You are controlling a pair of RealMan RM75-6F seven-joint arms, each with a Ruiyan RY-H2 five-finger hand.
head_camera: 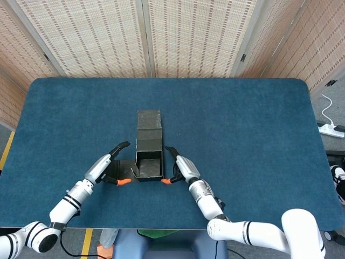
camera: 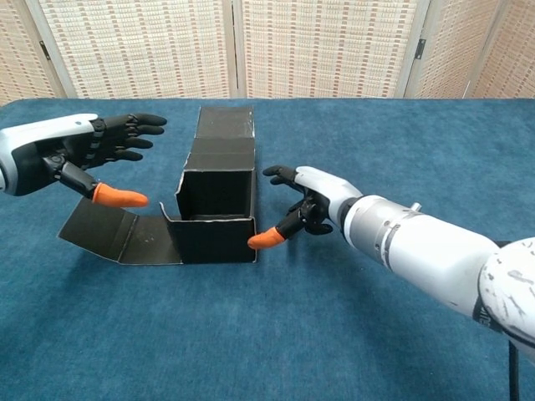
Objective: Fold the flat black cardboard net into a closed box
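The black cardboard box (head_camera: 149,162) (camera: 217,210) stands half folded near the table's front middle, its top open. A lid panel (head_camera: 149,120) (camera: 224,122) lies flat behind it. A side flap (camera: 117,236) lies flat to its left. My right hand (head_camera: 180,168) (camera: 301,207) is at the box's right wall, its orange-tipped thumb touching the front right corner, fingers spread. My left hand (head_camera: 105,167) (camera: 79,154) hovers open above the left flap, apart from the box, holding nothing.
The blue table (head_camera: 242,129) spreads wide on all sides of the box. Woven folding screens (head_camera: 145,38) stand behind its far edge. A white power strip (head_camera: 331,129) lies on the floor at the right.
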